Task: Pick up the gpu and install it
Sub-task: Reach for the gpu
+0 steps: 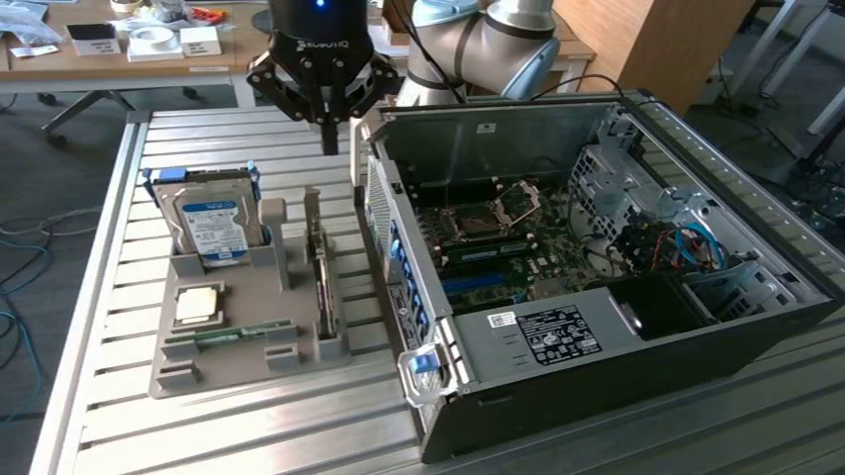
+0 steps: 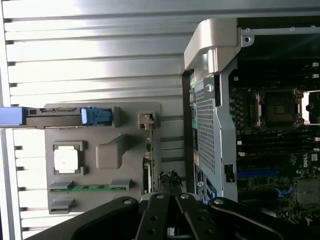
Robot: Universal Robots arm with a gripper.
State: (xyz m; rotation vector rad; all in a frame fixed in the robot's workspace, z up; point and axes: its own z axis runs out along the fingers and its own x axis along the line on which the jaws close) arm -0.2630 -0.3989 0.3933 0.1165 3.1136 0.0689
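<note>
Above the desk (image 1: 93,396), between the grey parts tray (image 1: 251,366) and the open computer case (image 1: 739,336), my fingers (image 1: 328,139) hang pressed fully together, gripping nothing. The gpu (image 1: 323,277) stands on edge in the tray slot nearest the case, below me, untouched. Step in hand, by my reading: approach for the pick; install not begun. A grasp calls for parting the fingers, squaring across the card's thin top edge, and descending straight.

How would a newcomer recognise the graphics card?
Find the grey tray beside the open computer case. The graphics card stands on edge in the slot nearest the case: thin and dark, unlike the labelled hard drive and the flat green memory stick.
</note>
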